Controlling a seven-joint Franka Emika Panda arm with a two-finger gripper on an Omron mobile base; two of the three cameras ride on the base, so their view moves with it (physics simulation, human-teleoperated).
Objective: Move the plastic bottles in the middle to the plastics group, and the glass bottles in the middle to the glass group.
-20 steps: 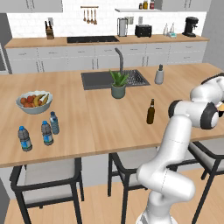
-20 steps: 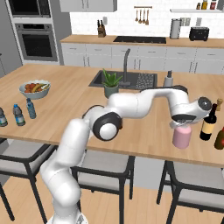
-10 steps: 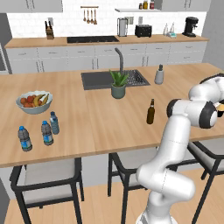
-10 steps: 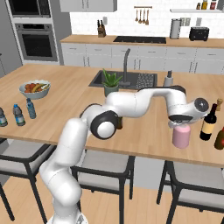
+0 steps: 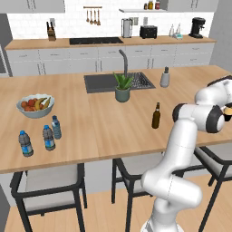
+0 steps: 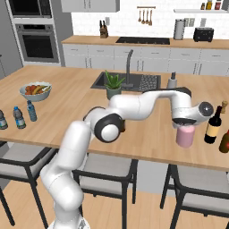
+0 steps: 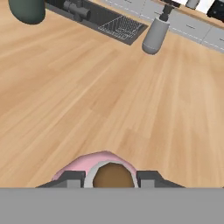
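Gripper (image 7: 109, 177) fingers sit clamped on either side of the whitish top of the squat pink bottle (image 6: 185, 135), seen from directly above in the hand view. From the right base view, that bottle is at the right end of the wooden table (image 6: 80, 98), near its front edge, under the white arm's wrist; whether its base rests on the wood cannot be told. Just to its right stands the dark wine bottle (image 6: 214, 125) with a pale label, and a brown bottle (image 6: 225, 141) is cut off by the picture's edge beside it. Farther back toward the middle, the slim amber bottle (image 5: 156, 116) stands upright and alone. Behind it are a potted plant (image 5: 122, 87), the sink (image 5: 113, 82) and a grey soap dispenser (image 5: 165, 77). At the far left end, three small water bottles (image 5: 45, 138) with blue bands stand close together in front of a fruit bowl (image 5: 35, 105).
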